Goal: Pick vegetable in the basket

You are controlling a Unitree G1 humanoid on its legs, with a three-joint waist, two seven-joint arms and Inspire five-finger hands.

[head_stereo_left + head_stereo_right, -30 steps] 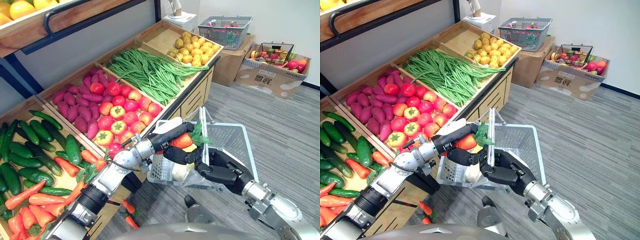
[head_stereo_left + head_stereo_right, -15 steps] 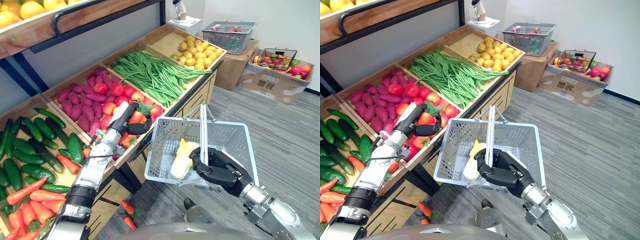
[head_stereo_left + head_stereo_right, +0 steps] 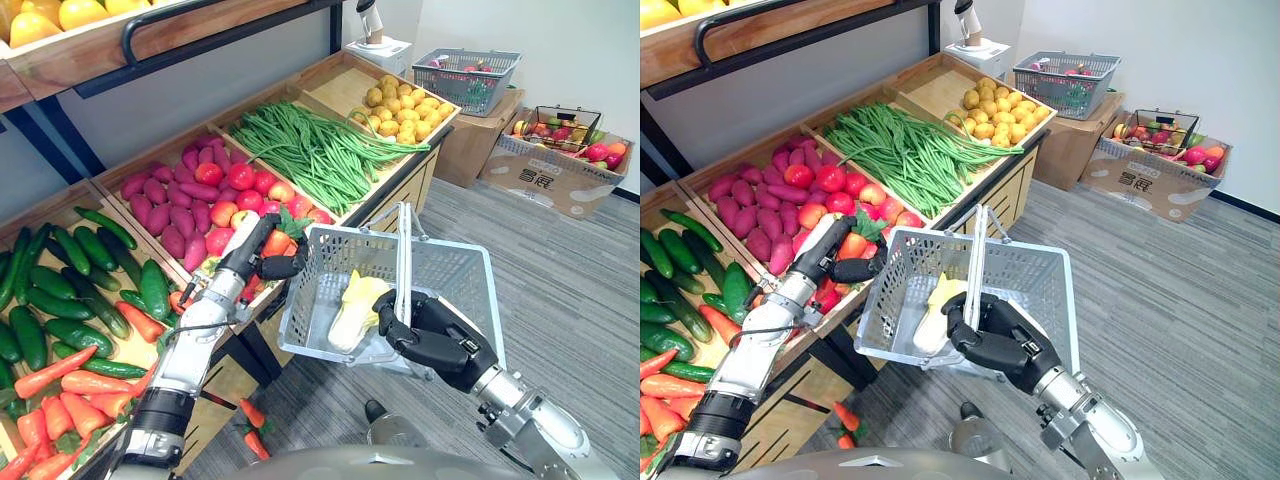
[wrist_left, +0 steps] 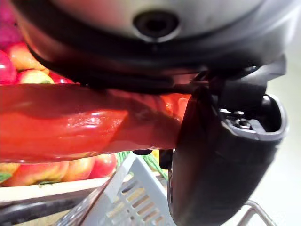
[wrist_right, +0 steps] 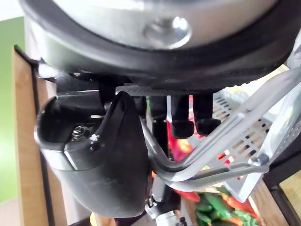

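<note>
Holding a carrot [image 3: 276,242] in my left hand [image 3: 255,256], fingers and thumb curled round it, by the tomatoes [image 3: 225,213] and just beside the left rim of the basket [image 3: 455,275]. Best, I judge, to lift it clear over that rim and above the pale vegetable [image 3: 350,310] inside before letting go. My right hand [image 3: 432,338] is clamped on the handles [image 3: 403,250]; it should hold them level.

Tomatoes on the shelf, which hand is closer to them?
Left. The left hand, gripping a carrot, is over the tomatoes; the right hand holds the basket handle, farther away.
</note>
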